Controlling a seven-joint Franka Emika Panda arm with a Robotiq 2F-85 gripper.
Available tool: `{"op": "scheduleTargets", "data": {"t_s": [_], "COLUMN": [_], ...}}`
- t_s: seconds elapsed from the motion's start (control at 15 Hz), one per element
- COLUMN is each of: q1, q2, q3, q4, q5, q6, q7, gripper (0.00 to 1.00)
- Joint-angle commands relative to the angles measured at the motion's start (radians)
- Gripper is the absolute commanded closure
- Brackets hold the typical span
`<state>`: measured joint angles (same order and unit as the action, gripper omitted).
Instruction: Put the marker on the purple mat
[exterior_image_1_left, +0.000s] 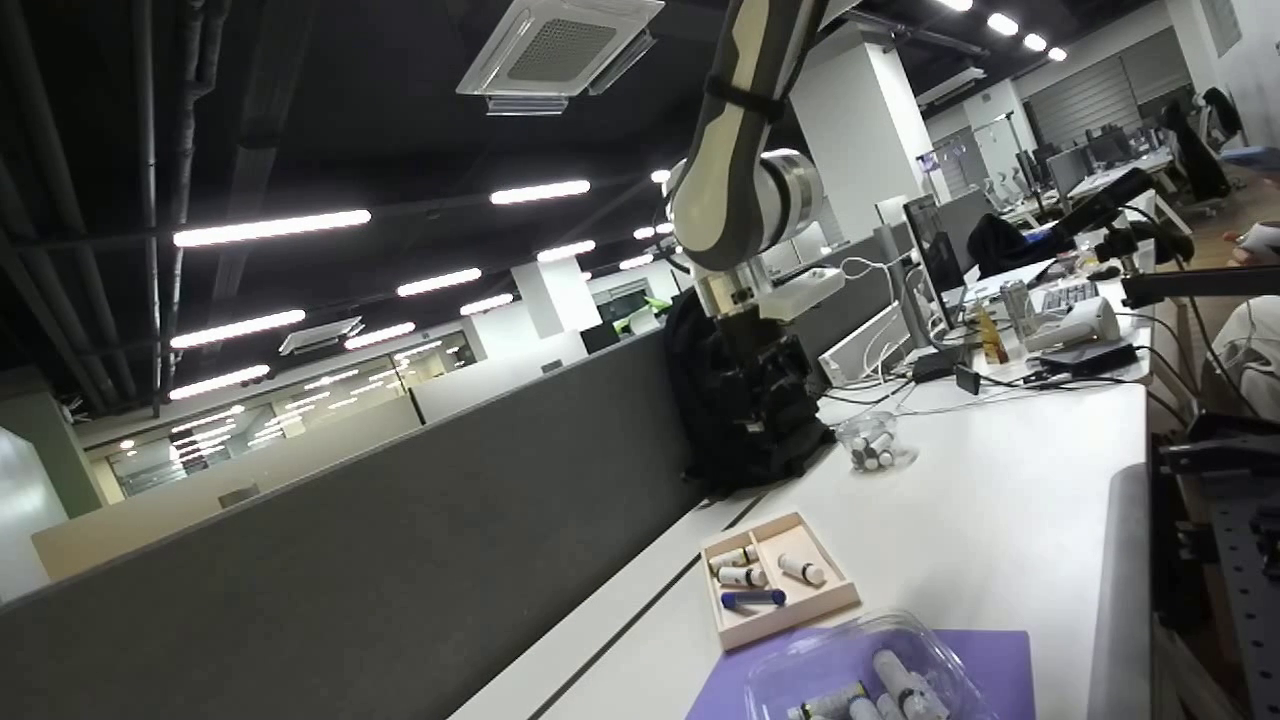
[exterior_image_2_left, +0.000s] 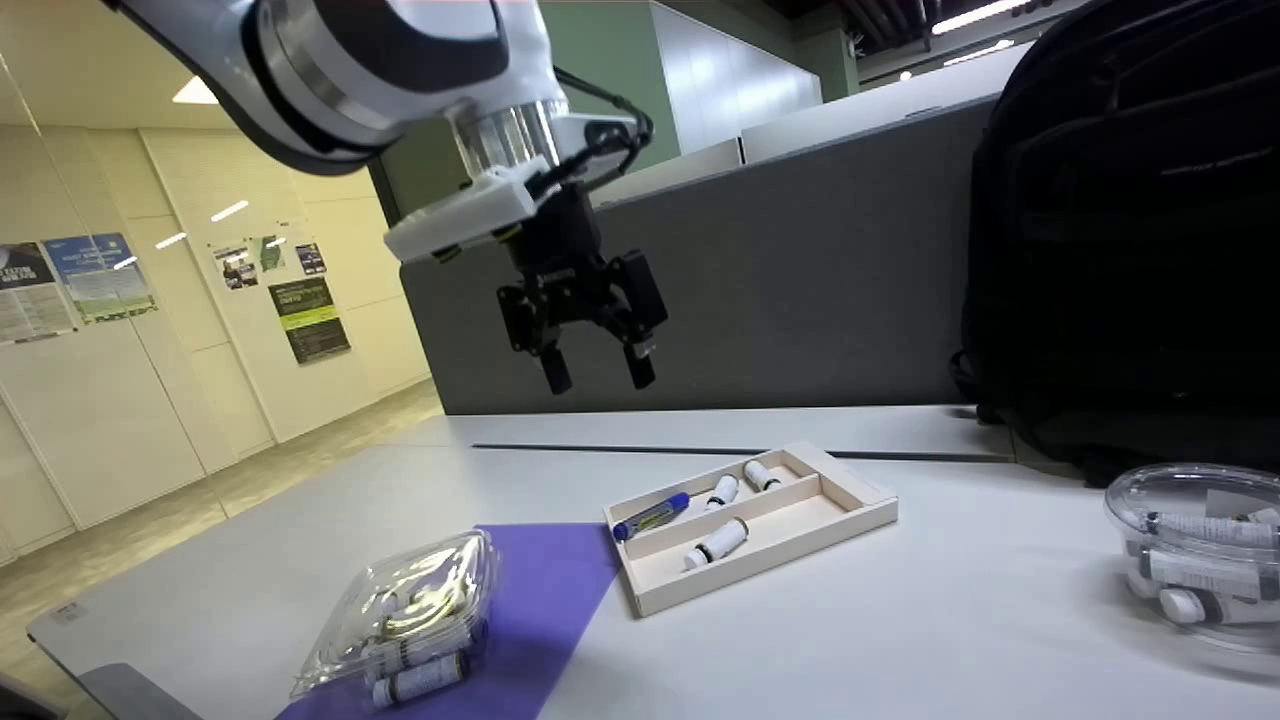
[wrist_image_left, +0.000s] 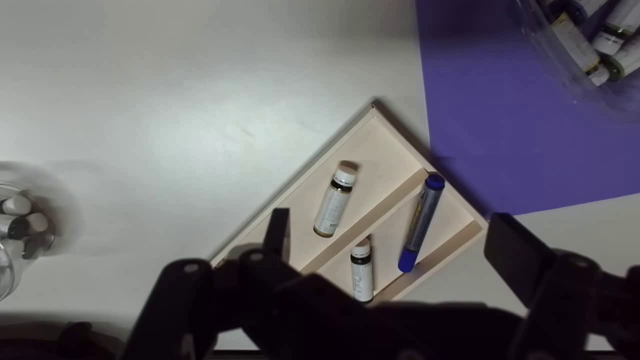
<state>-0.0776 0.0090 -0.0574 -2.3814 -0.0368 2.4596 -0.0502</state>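
Note:
The blue-and-grey marker lies in a compartment of the light wooden tray, leaning against the divider's end, as the wrist view shows (wrist_image_left: 421, 225). It also shows in both exterior views (exterior_image_1_left: 753, 598) (exterior_image_2_left: 651, 517). The purple mat lies flat beside the tray in the wrist view (wrist_image_left: 500, 125) and in both exterior views (exterior_image_1_left: 985, 660) (exterior_image_2_left: 545, 590). My gripper (exterior_image_2_left: 598, 370) is open and empty, well above the table. In the wrist view its fingers (wrist_image_left: 390, 235) stand wide apart, with the marker between them in the picture. In an exterior view the dark gripper (exterior_image_1_left: 765, 400) blends into the backpack.
The wooden tray (exterior_image_2_left: 770, 565) also holds white-capped bottles (wrist_image_left: 334, 202). A clear plastic box (exterior_image_2_left: 410, 605) of bottles sits on the mat. A round clear tub (exterior_image_2_left: 1200, 560) of bottles stands on the table. A black backpack (exterior_image_2_left: 1130, 250) leans on the grey partition (exterior_image_2_left: 800, 290).

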Motion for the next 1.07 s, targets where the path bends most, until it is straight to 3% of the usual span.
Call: {"op": "scheduleTargets", "data": {"t_s": [0.0, 0.6, 1.0], "q1": [0.009, 0.007, 0.005], "q2": [0.123, 0.116, 0.273], "q3": [0.002, 0.0, 0.032], "q4": [0.049, 0.02, 0.094], "q5": [0.04, 0.041, 0.184], "q6": [0.078, 0.08, 0.189], "q7": [0.051, 0.007, 0.001], "gripper": [0.0, 0.0, 0.0]}}
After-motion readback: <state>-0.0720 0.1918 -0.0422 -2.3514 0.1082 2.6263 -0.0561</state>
